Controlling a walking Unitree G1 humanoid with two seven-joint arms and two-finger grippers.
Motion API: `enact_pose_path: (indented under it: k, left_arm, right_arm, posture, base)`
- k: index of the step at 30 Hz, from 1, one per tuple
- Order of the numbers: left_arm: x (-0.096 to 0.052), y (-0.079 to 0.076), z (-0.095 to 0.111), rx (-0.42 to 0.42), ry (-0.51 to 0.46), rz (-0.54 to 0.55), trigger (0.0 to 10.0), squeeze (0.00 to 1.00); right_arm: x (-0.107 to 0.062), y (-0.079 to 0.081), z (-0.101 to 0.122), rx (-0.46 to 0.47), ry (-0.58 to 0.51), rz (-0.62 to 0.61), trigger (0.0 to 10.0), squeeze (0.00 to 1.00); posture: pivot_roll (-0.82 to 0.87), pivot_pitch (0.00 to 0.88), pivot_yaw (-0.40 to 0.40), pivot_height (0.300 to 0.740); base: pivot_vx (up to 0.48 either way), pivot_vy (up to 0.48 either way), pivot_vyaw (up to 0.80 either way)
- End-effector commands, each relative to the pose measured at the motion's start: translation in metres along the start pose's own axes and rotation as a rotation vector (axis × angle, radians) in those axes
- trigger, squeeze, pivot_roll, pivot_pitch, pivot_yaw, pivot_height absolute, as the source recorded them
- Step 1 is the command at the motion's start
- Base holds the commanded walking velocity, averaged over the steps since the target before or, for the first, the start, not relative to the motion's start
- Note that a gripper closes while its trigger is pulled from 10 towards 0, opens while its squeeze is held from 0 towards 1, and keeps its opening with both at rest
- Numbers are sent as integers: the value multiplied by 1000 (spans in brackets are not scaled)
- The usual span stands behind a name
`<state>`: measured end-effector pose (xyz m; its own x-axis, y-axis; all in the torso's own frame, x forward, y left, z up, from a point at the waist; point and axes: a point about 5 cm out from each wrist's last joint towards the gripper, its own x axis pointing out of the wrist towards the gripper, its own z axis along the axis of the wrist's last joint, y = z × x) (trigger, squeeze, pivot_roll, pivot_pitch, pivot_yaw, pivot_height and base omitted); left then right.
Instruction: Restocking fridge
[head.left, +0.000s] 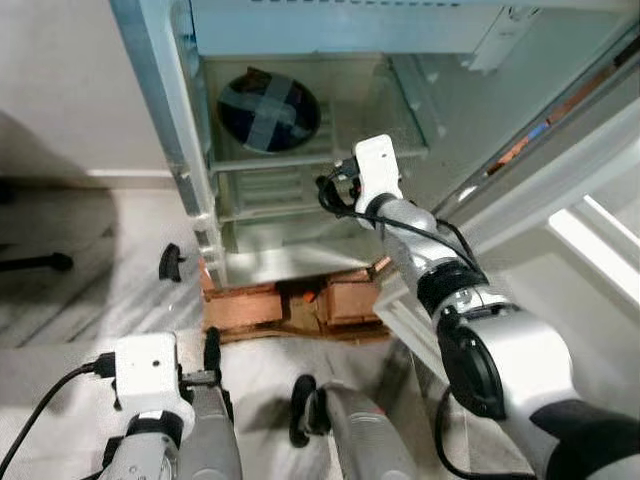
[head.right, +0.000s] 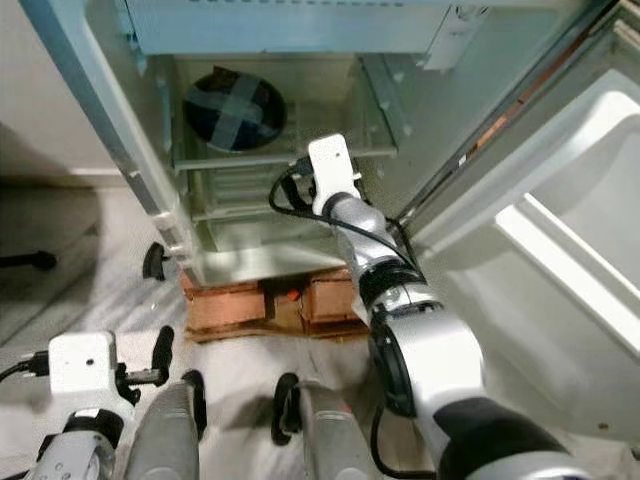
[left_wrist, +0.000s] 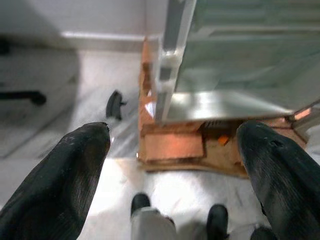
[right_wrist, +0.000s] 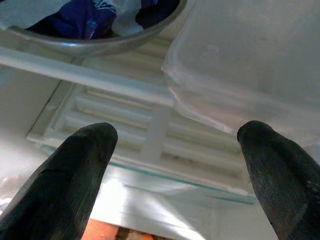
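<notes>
Right gripper (right_wrist: 175, 140) spread wide, empty, below clear plastic container (right_wrist: 250, 65) upper right; head views hide container. One metal bowl (head.left: 268, 110). Left gripper (left_wrist: 175, 145) likewise spread, empty.

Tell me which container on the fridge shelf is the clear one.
The clear plastic tub right of the grey metal bowl; the bowl is opaque and holds something dark blue.

Open fridge (head.left: 190, 150), dark foil-crossed bowl (head.left: 268, 110) beside clear container (right_wrist: 250, 65) on shelf.
</notes>
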<state>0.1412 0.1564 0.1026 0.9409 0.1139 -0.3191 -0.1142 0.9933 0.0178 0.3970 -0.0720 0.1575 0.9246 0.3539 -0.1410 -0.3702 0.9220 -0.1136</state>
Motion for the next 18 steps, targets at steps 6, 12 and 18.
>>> enact_pose_path:
  k: [6, 12, 18]
  left_arm:
    - [2, 1, 1, 13, 16, 4, 10000, 0]
    - [12, -1, 5, 19, -3, -12, 10000, 0]
    - [29, -4, 10, 29, -32, -46, 10000, 0]
  right_arm:
    - [3, 0, 19, -4, -70, 5, 10000, 0]
    - [-2, -3, 3, 14, -46, 73, 10000, 0]
    - [-11, -7, -22, 45, -17, 143, 10000, 0]
  posture:
    - [253, 397, -202, 740]
    - [239, 359, -183, 740]
    - [207, 299, -142, 740]
  base:
    - [0, 0, 0]
    - [0, 0, 0]
    - [0, 0, 0]
